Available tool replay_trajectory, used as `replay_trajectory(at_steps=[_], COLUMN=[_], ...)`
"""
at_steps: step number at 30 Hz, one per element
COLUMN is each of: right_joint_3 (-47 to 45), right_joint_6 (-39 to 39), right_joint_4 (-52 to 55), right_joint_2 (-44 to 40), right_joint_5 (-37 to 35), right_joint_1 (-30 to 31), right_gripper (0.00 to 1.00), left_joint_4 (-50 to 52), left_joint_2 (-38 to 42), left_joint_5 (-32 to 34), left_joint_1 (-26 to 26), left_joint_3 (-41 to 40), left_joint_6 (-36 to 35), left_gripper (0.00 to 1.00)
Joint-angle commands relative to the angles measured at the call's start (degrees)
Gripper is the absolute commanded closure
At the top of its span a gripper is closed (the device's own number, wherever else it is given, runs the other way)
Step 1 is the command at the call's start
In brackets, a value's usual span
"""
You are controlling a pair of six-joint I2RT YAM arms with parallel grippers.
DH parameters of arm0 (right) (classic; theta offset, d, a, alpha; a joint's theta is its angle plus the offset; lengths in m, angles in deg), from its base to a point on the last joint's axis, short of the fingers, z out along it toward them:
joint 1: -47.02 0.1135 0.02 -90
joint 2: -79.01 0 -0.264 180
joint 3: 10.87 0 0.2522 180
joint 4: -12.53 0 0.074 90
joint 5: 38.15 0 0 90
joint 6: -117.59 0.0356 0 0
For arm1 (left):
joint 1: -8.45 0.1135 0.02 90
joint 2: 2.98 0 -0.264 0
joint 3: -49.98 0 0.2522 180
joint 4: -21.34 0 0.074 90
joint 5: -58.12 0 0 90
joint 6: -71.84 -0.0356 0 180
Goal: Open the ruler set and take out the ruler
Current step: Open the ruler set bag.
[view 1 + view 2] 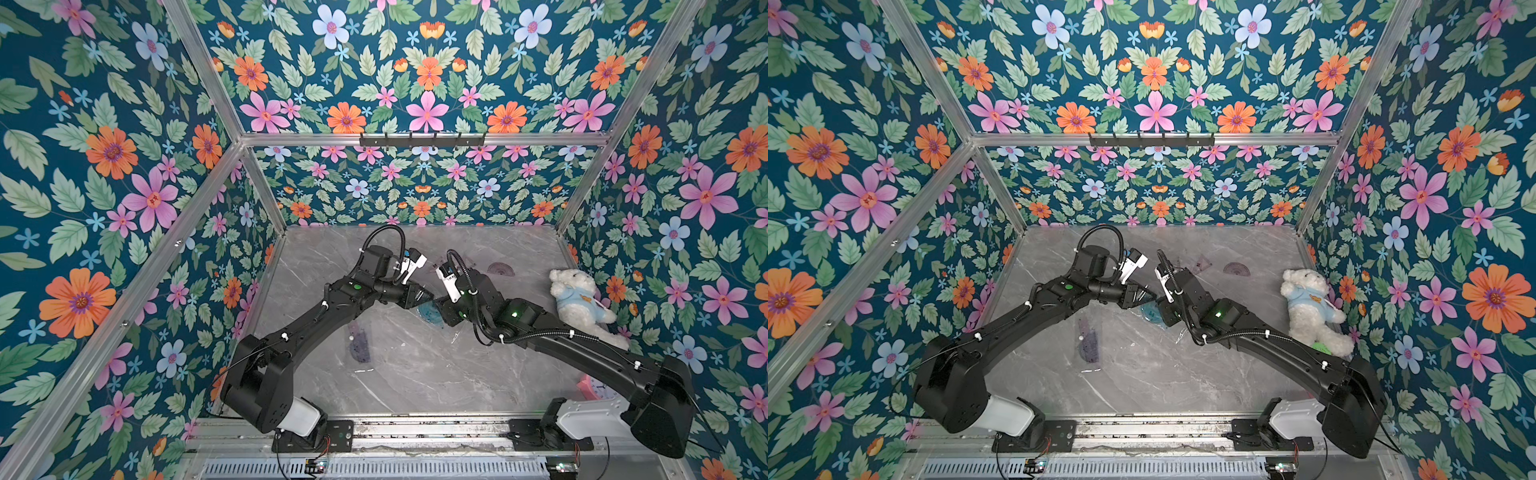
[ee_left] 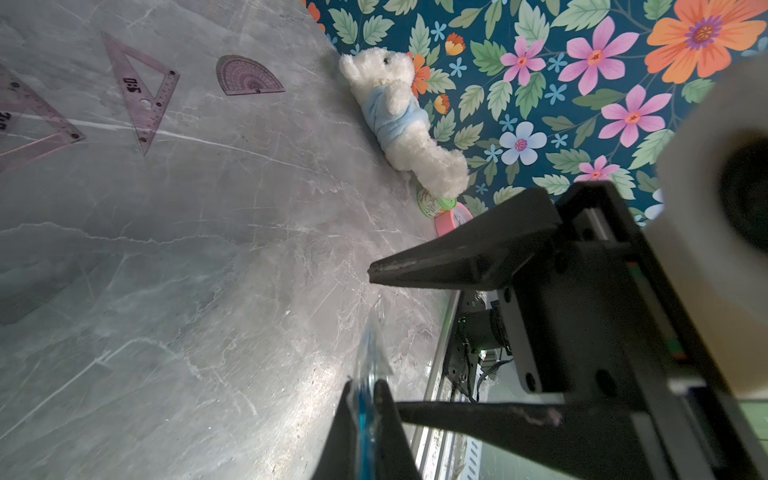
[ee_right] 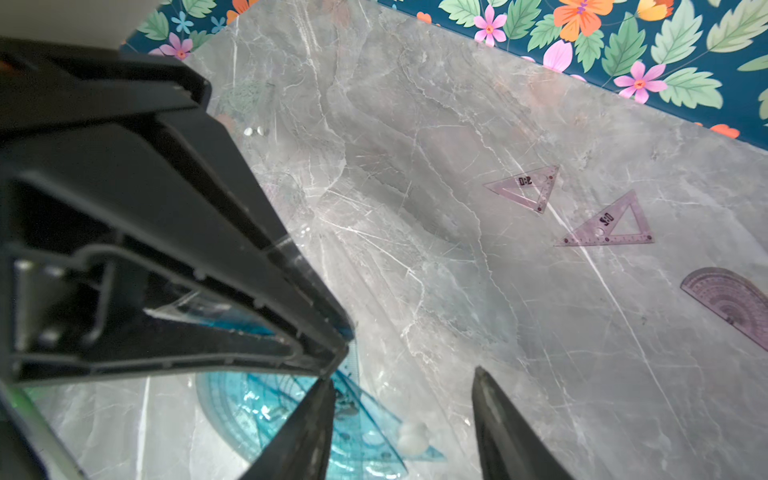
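Ruler set largely hidden from above, left gripper pinching it, right gripper spread.

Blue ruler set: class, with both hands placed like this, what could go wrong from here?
The left hand is shut on only an edge of the ruler set; pulling might slip off or tear the clear pouch. The right hand is open, one finger over the blue rulers; closing might pinch pouch and rulers together.
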Motion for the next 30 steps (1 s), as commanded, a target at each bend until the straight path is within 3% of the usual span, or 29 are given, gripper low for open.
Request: replay_trajectory(at_steps=[1,13,21,30], right_joint_3=[0.2,-0.8,-0.5,-3.0], right_joint_6=[0.3,1.8,2.1,2.4], right_joint_4=[-1.7,-4.6,-5.1,-4.1], right_joint_2=[1.3,3.6,3.5,-0.2], right_joint_5=[-5.9,-13.2,-12.4,-12.6], right_joint_1=[0.0,0.0,0.0,0.0], right_gripper=[0.48,0.63,1.0,1.0], left_joint_4=[-1.3,-1.4,-1.6,1.1], left_joint_2=[0.0,-0.4,-0.7,-1.6], left_joint_5=[-2.5,-2.6,-2.4,-0.5], left_joint_1=[-0.4,-0.8,-1.1,-1.2], left_joint_3=[0.5,0.3,0.0,1.1], left_joint_6=[0.2,0.2,0.3,-1.2], left_gripper=[1.0,1.0,1.0,1.0])
